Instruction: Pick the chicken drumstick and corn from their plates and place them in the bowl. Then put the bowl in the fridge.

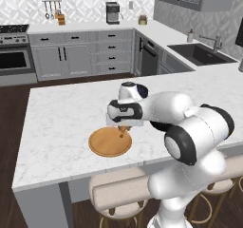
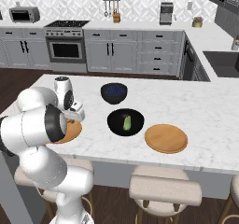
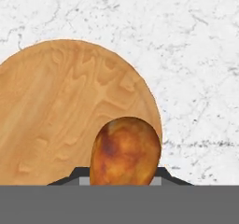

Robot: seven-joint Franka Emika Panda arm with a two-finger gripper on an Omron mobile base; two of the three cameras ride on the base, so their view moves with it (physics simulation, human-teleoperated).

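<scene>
The gripper hangs just above the near plate at the front of the marble island, its fingers closed on the chicken drumstick. In the hand view the orange-brown drumstick sits between the dark finger tips, with the plate's wood grain beneath it and white marble counter beyond the rim. In the left base view the drumstick's thin end dips toward the plate's right edge; whether it touches the wood cannot be told. In the right base view the arm hides most of this plate. To its right stands the black bowl with the corn inside, then the second plate, bare. A smaller black bowl sits behind the first one
</scene>
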